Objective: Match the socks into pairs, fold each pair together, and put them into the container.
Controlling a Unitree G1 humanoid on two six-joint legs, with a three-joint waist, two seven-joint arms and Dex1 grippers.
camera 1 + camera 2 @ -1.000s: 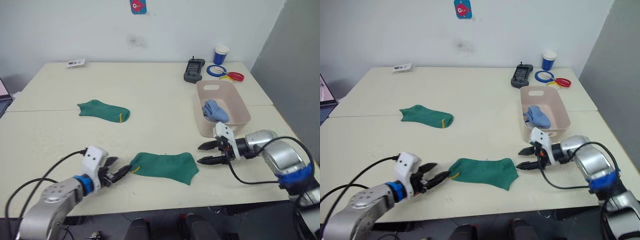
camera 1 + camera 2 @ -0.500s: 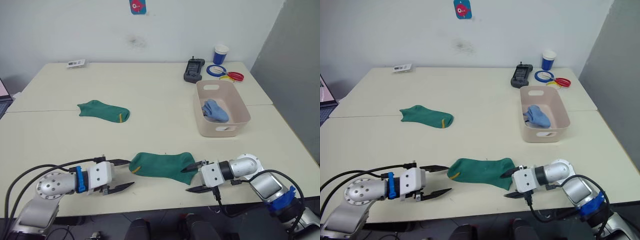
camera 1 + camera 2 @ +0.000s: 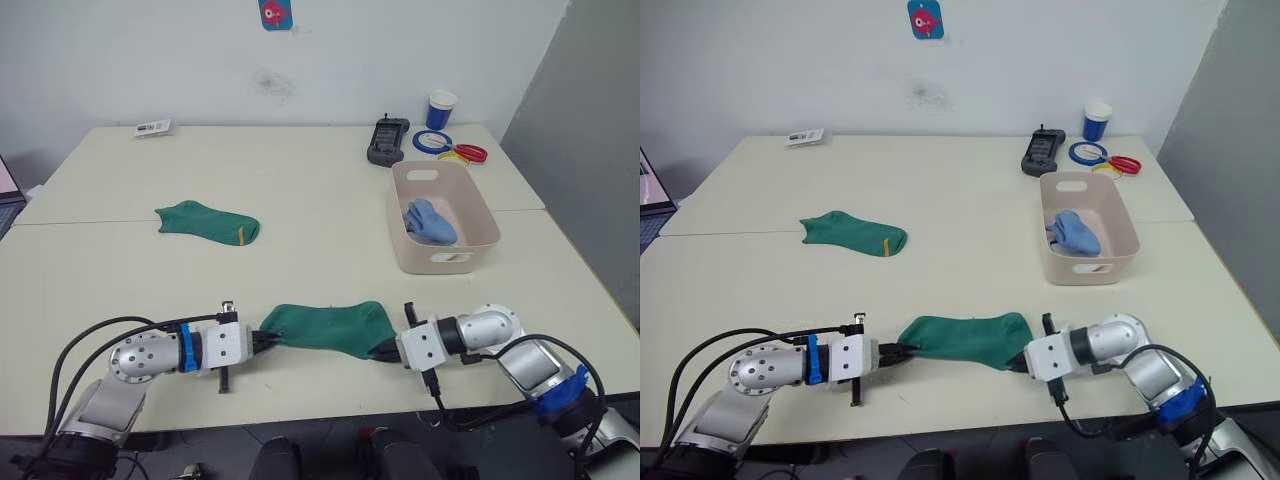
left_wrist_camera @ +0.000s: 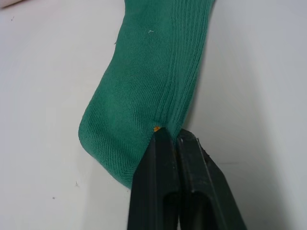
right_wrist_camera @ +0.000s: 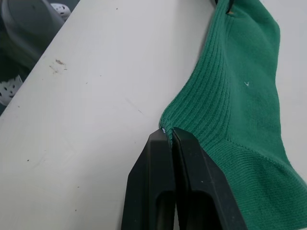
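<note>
A: Where's the dark green sock (image 3: 325, 327)?
B: Flat at the worktop's (image 3: 300, 190) near edge; the left gripper (image 3: 262, 338) pinches its toe, the right gripper (image 3: 385, 351) pinches its cuff.
A: Others?
B: Second green sock (image 3: 207, 221) lies farther back; a blue pair (image 3: 430, 221) is in the container (image 3: 470, 205).

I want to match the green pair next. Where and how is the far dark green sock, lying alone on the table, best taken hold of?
Probably by its two ends. The far dark green ankle sock lies flat and lengthwise across the beige table, with free room all round. A low pinch at the toe end with the yellow mark, coming from the robot's right, and one at the cuff from its left, should lift it without bunching.
</note>
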